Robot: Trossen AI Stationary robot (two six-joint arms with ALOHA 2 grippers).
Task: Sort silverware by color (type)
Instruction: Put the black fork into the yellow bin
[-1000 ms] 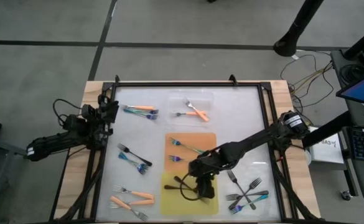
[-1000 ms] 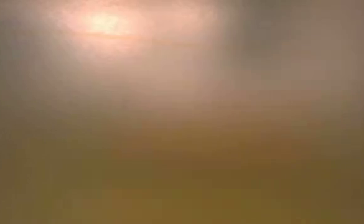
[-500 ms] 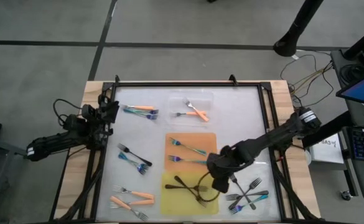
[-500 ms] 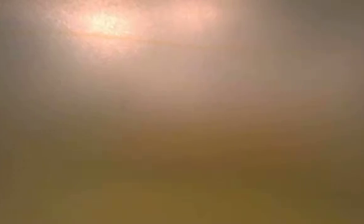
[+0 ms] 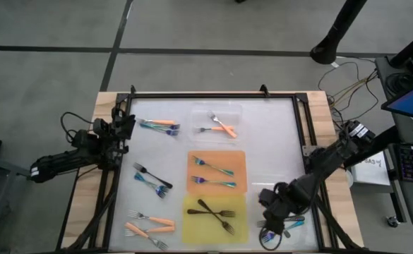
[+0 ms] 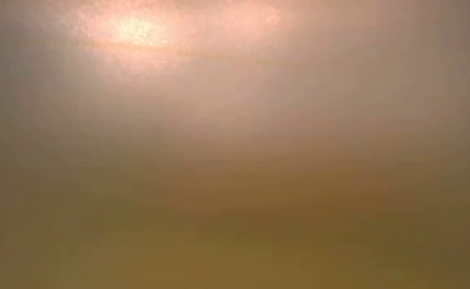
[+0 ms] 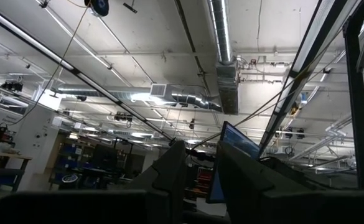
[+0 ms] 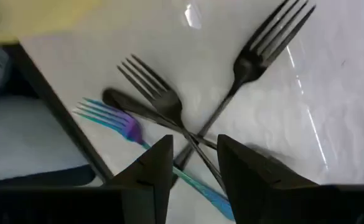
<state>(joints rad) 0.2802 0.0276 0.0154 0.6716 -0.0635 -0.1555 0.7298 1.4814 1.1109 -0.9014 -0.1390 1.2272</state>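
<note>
My right gripper (image 5: 272, 209) (image 8: 195, 167) is open and stands just above a pile of forks (image 5: 285, 224) at the table's near right. The pile is black forks (image 8: 169, 107) crossed over a teal fork (image 8: 123, 124), and I cannot see the fingers touching any of them. Two black forks (image 5: 213, 211) lie crossed on the yellow tray (image 5: 192, 227). Two teal forks (image 5: 213, 174) lie on the orange tray (image 5: 238, 159). Orange forks (image 5: 222, 127) lie on the clear tray (image 5: 200, 113). My left gripper (image 5: 126, 127) (image 7: 201, 171) waits open at the table's left edge, pointing up.
Loose forks lie on the white table: orange and teal ones (image 5: 160, 125) at the far left, a black and teal ones (image 5: 153, 180) at the left, orange ones (image 5: 150, 226) at the near left. A dark frame (image 5: 213, 97) rims the table. The low view shows only haze.
My right gripper has gone from over the yellow tray toward the table's right and near edges, to the fork pile. The two crossed black forks on the yellow tray now show in full.
</note>
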